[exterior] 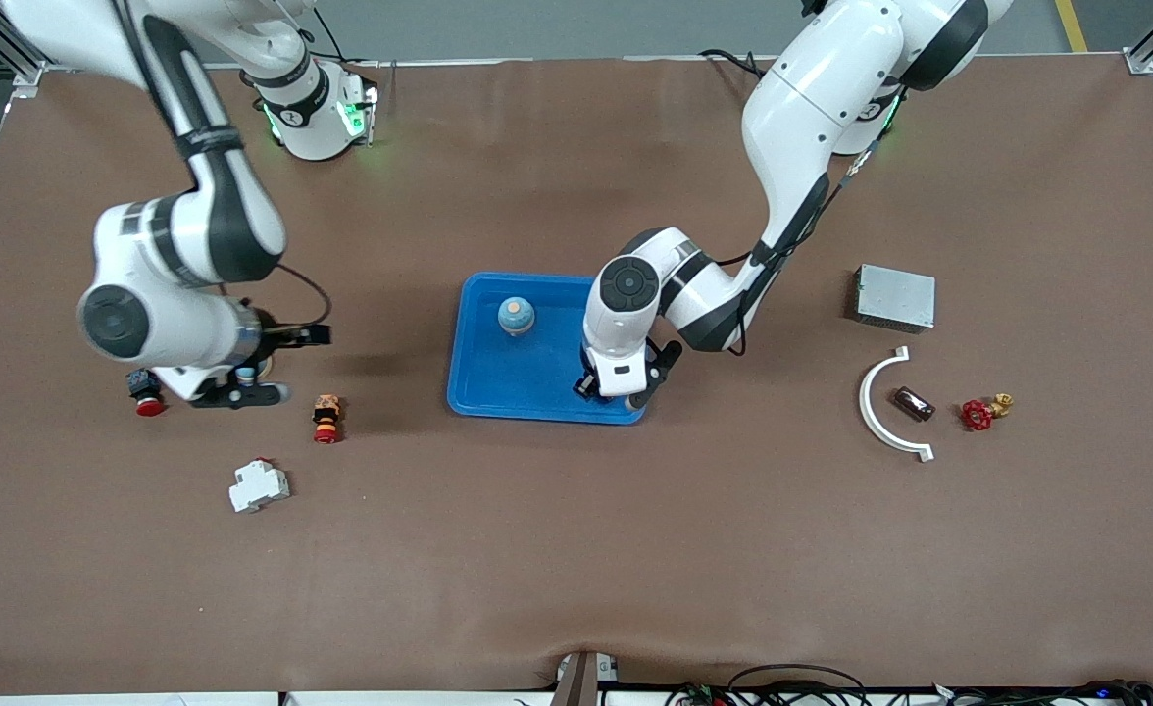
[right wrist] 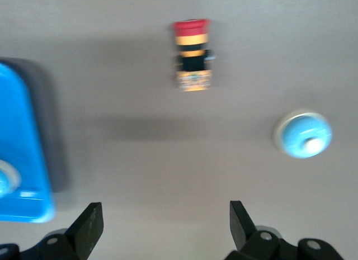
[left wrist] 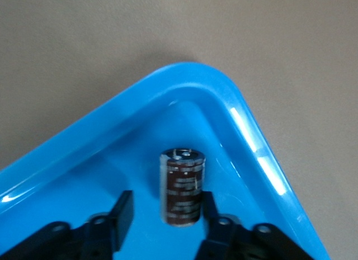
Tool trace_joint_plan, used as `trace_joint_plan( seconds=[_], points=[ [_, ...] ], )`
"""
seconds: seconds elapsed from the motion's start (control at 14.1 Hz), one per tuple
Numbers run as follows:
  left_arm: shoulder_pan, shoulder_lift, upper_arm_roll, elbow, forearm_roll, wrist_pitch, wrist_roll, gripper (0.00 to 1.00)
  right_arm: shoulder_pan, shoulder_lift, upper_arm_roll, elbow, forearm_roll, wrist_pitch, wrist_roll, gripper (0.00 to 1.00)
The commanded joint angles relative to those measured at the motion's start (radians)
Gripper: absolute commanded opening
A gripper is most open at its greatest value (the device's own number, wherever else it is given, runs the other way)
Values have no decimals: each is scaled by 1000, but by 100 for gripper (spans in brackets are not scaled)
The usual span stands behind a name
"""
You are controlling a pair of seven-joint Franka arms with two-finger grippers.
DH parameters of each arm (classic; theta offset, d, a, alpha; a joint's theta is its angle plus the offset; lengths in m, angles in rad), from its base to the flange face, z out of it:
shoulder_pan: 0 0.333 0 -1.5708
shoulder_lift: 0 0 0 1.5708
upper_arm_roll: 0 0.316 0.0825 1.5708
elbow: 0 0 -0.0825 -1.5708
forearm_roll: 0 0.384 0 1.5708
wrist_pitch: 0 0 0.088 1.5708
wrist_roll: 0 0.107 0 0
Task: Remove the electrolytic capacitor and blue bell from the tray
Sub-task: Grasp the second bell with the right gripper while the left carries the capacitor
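blue tray [exterior: 537,392] mid tabletop [exterior: 576,549], left hand [exterior: 616,390] over its corner, right hand [exterior: 238,387] above a blue bell [exterior: 246,374], left wrist view, capacitor [left wrist: 182,187] lying in tray between open fingers [left wrist: 122,211], right wrist view, right hand wide open, empty, bell [right wrist: 302,133] on tabletop

The corner of the blue tray [left wrist: 246,126] holds the capacitor [left wrist: 182,184], and the tray wall is close beside it. Bare mat is seen between the red push button [right wrist: 193,54] and the blue bell [right wrist: 302,133]
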Motion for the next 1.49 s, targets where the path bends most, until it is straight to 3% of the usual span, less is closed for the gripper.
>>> trace_joint_plan(
  seconds=[0.0,0.14,0.5,0.78,1.06,1.41],
  points=[
    [-13,25,11,24,26,18,-21,36,142,0,-11,26,11,10,238,100],
    [-14,20,14,24,29,18,-11,0,239,9,-11,33,13,61,402,100],
    [-2,-53,12,26,26,-3,-38,0,403,106,-12,26,13,251,629,100],
    [9,-158,29,26,32,-147,-62,0,471,161,-14,17,11,339,699,100],
    [103,-285,28,-17,37,-339,49,0,477,197,-14,15,7,349,699,100],
    [277,-426,23,-232,37,-358,341,0,488,241,-12,-2,7,395,700,100]
  ],
)
